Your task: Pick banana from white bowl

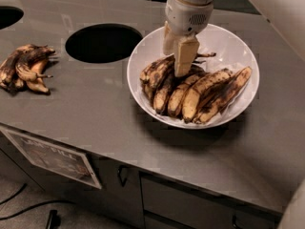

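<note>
The white bowl (238,46) stands on the grey counter and holds several overripe bananas side by side. The darkest banana (164,68) lies at the back left of the pile, and its long thin stem (206,55) points right. My gripper (175,63) reaches straight down into the bowl. Its fingers (185,56) are open and stand on either side of this dark banana, with the tips down among the fruit. The near finger hides the middle of the banana. Nothing is lifted.
A small separate bunch of blackened bananas (26,68) lies at the counter's left. A round hole (102,43) opens in the counter left of the bowl, and part of another hole (7,15) is at the far left. Cabinet fronts with handles are below the counter's front edge.
</note>
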You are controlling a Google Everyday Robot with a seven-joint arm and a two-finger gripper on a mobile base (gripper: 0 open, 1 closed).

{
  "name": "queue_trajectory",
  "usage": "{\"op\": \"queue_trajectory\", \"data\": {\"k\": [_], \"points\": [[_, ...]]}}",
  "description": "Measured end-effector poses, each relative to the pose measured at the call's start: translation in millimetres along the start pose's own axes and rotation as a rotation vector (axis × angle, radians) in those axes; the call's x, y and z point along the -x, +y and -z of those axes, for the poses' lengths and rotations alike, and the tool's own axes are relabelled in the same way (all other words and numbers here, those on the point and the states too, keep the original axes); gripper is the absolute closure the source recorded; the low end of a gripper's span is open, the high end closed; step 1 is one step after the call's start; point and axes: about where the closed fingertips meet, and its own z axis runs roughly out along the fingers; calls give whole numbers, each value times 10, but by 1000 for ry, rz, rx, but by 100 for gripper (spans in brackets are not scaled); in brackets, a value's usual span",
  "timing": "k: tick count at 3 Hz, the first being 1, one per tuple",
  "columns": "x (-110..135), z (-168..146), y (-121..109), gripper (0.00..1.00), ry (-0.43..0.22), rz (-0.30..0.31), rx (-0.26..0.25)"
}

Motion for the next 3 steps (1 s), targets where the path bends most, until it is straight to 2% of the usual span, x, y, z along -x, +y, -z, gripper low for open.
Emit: {"op": "queue_trajectory", "data": {"k": [3], "points": [[1, -23, 6, 46, -2, 4, 9]]}}
